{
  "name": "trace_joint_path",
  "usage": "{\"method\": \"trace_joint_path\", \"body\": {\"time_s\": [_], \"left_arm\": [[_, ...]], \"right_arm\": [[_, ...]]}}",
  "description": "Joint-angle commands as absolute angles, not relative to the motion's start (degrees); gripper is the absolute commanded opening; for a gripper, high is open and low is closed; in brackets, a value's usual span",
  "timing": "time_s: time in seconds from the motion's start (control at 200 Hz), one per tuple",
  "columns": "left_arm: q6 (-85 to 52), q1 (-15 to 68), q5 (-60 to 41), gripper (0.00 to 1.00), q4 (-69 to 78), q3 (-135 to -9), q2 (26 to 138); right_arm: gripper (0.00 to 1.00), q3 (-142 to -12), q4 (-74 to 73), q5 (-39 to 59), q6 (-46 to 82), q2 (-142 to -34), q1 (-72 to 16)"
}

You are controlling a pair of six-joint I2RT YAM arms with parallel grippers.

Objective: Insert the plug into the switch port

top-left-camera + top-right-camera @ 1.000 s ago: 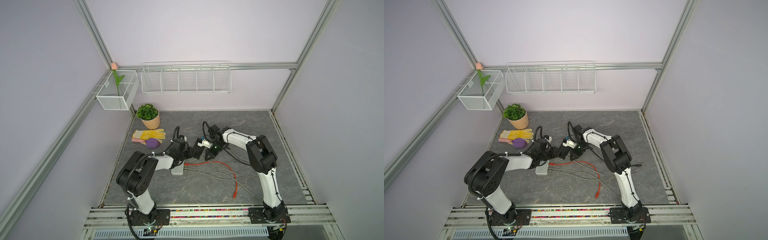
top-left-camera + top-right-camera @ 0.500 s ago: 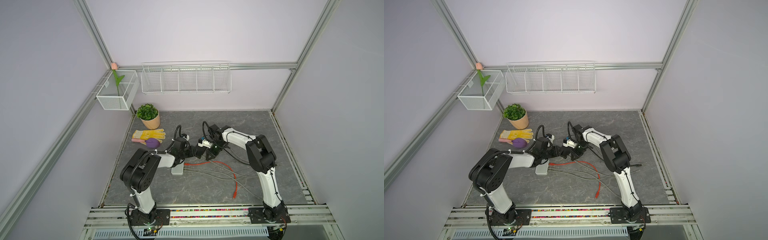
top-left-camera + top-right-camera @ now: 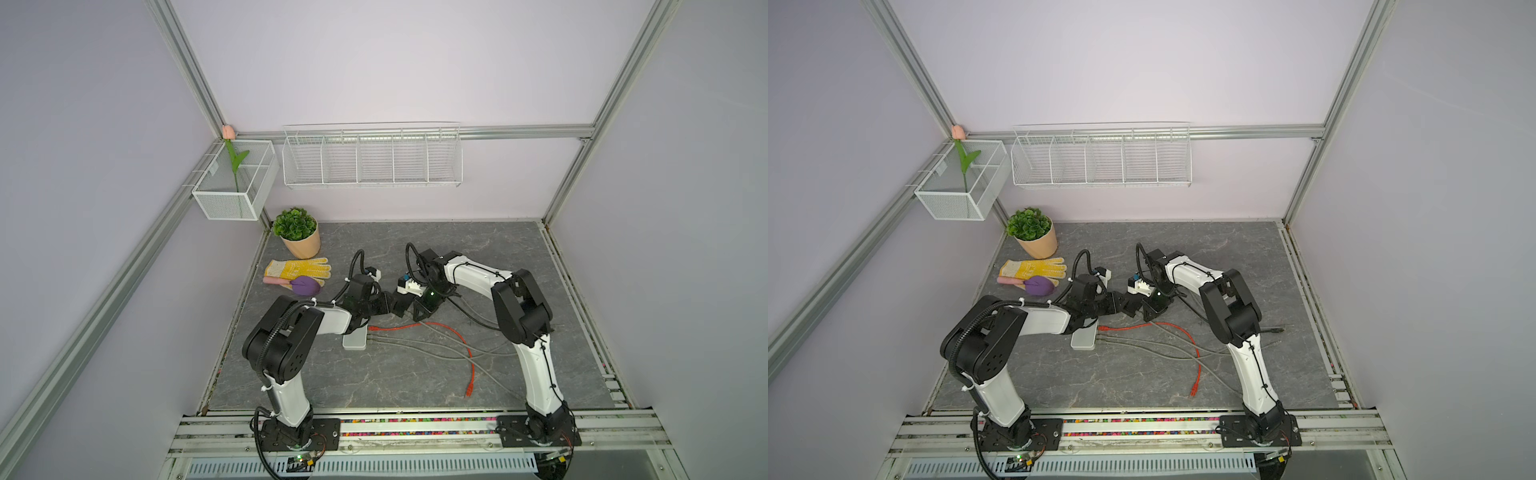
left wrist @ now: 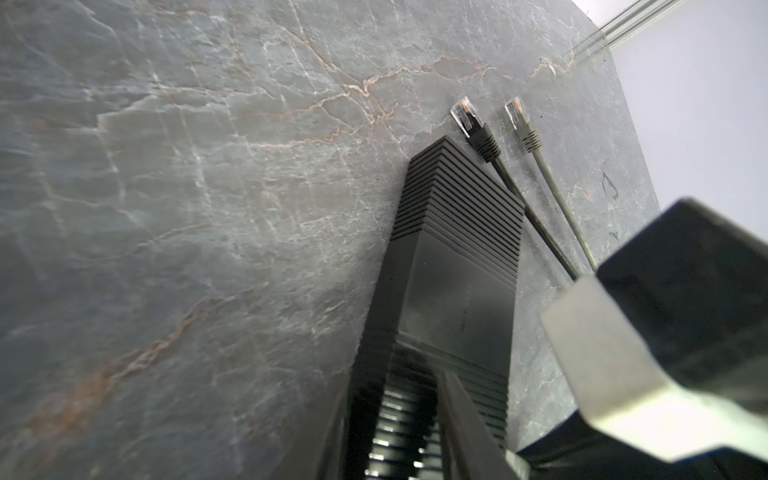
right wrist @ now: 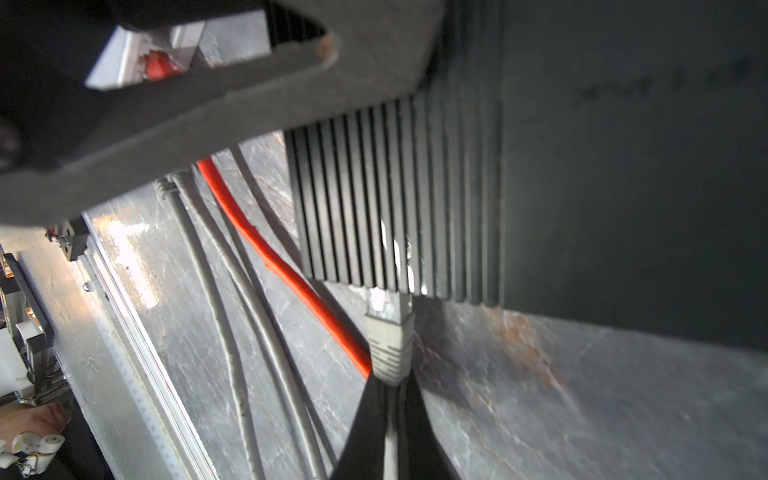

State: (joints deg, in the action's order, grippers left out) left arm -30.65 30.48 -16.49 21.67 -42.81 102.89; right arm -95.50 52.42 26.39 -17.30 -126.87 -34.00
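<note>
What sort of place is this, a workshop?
Most likely a robotics test booth: bare walls on an aluminium frame, two robot arms mounted on a front rail, and network cables on the tabletop.

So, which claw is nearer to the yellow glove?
Left. The left claw, holding the black switch, is right of the yellow glove in a top view; the right claw, pinching the plug, is right of the switch.

Both top views look steeply down from high over the front edge of the counter [image 3: 374, 374] [image 3: 1100, 374], sharing all of it; each wrist camera sits close against the black switch [image 4: 457, 249] [image 5: 602, 187], looking low across the counter from opposite sides.
</note>
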Motion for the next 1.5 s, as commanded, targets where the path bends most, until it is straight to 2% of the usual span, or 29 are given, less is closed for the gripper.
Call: {"method": "trace_joint_path", "body": {"time_s": [0.0,0.505,0.885,1.495], "left_arm": [[-29.9,36.7,-29.7,0.32,16.4,-41.4,105.8],[-29.8,38.7,-30.6,0.31,17.2,-39.8,105.7],[-32.6,41.0,-30.6,0.30,23.2,-35.6,107.4],[-31.7,42.1,-33.2,0.28,24.9,-33.0,106.6]], "right_arm": [[0.07,-98.5,35.1,33.4,-16.5,-125.9,-35.1],[0.07,-99.6,28.8,36.6,-12.8,-126.6,-34.8],[0.07,-100.5,24.0,37.1,-9.3,-127.5,-34.8],[0.07,-107.2,27.0,40.8,-11.6,-131.0,-34.8]]}}
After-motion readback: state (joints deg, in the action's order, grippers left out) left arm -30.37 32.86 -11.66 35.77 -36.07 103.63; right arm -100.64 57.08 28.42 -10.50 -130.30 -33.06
